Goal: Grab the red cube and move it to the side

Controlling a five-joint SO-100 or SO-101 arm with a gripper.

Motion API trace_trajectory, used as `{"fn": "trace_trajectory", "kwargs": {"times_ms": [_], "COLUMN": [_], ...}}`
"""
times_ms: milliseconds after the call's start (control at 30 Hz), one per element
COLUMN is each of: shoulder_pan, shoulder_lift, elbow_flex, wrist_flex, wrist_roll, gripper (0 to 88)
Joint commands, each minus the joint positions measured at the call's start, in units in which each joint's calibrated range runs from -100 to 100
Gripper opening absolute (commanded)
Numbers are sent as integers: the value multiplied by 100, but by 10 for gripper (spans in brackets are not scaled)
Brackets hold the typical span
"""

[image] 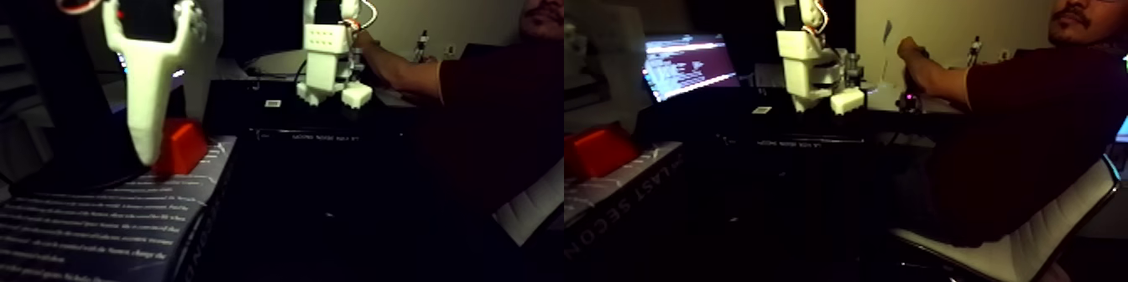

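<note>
At the left of the fixed view, the red cube [179,145] is raised on a book [101,222]. The white end effector [172,138] is lowered around it, apparently narrowed for gripping; contact cannot be told.

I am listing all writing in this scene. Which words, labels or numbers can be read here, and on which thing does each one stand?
"LAST SECON": on the book's spine, letters upside down and cut off at the edge.
Book cover: lines of small white print, too blurred to read.
Laptop screen: lines of text, too small to read.
Dark box edge: a faint line of letters, not readable.
Red cube: no writing.
</note>
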Motion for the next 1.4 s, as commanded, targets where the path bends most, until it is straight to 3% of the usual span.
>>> {"fn": "trace_trajectory", "kwargs": {"times_ms": [0,267,467,567,700,767,933,1033,1200,1367], "shoulder_pan": [-25,-42,-242,-600,-1233,-1632,-2582,-2740,-2756,-2756], "shoulder_lift": [-131,-602,-1627,-2224,-3266,-3921,-5568,-6518,-8089,-9366], "elbow_flex": [31,285,584,639,893,1174,2326,3487,5709,7142], "wrist_flex": [8,134,1114,1435,1376,1308,970,489,-423,-626], "wrist_roll": [86,269,831,879,307,-108,-988,-1452,-1511,-1624], "gripper": [403,408,407,406,400,345,0,23,7,7]}}
